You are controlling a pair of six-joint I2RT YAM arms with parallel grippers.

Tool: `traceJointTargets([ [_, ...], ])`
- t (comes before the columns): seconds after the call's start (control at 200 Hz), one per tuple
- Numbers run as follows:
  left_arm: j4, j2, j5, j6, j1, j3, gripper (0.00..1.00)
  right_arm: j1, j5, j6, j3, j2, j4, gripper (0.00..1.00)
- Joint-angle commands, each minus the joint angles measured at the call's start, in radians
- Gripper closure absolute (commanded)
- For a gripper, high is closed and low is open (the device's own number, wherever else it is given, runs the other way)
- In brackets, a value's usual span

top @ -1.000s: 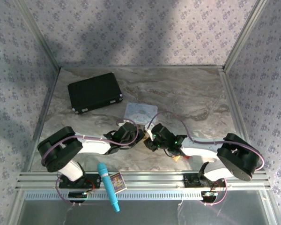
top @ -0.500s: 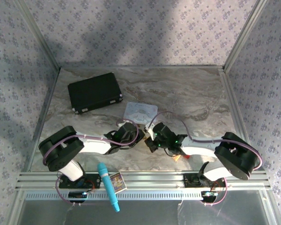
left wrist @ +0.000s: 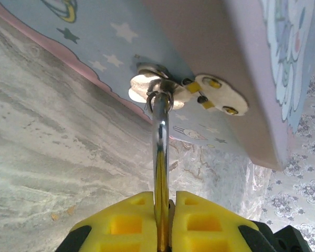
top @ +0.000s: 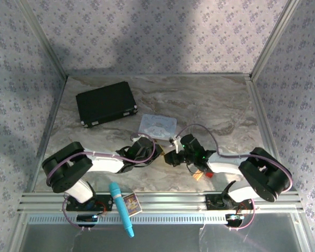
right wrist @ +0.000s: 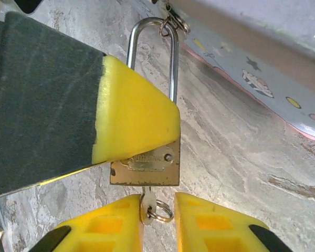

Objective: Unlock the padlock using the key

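The small brass padlock [right wrist: 147,168] hangs by its silver shackle [right wrist: 152,42] from a ring on the latch of the pastel tin box [left wrist: 199,47]. My left gripper [left wrist: 165,210] is shut on the padlock's body, and one of its yellow fingers [right wrist: 131,115] covers the body's upper half in the right wrist view. The silvery key [right wrist: 148,203] sticks out of the padlock's underside with a small split ring on it. My right gripper [right wrist: 157,210] is open around the key, its left finger against the key and a gap on the other side. In the top view both grippers [top: 165,156] meet just in front of the tin box [top: 157,125].
A black case [top: 106,103] lies at the back left. A blue marker-like stick [top: 122,209] and a small card [top: 131,203] rest on the front rail. A small red-orange piece [top: 201,176] lies under the right forearm. Metal frame posts and patterned walls close in the marble table [top: 220,105].
The right wrist has swung a little toward the back right while its fingertips stayed at the padlock. The left arm has held still.
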Motion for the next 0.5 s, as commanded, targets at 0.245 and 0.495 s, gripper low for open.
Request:
traceJointTargets([
  [0.245,-0.057,-0.041,-0.030,0.028,-0.022,-0.019,1.00,-0.074,0.033,0.132,-0.058,-0.030,0.012,0.51],
  [0.495,-0.176,-0.045,-0.066,0.068,-0.030,0.024,1.00,-0.075,0.082,0.173,-0.062,-0.210,-0.118,0.37],
])
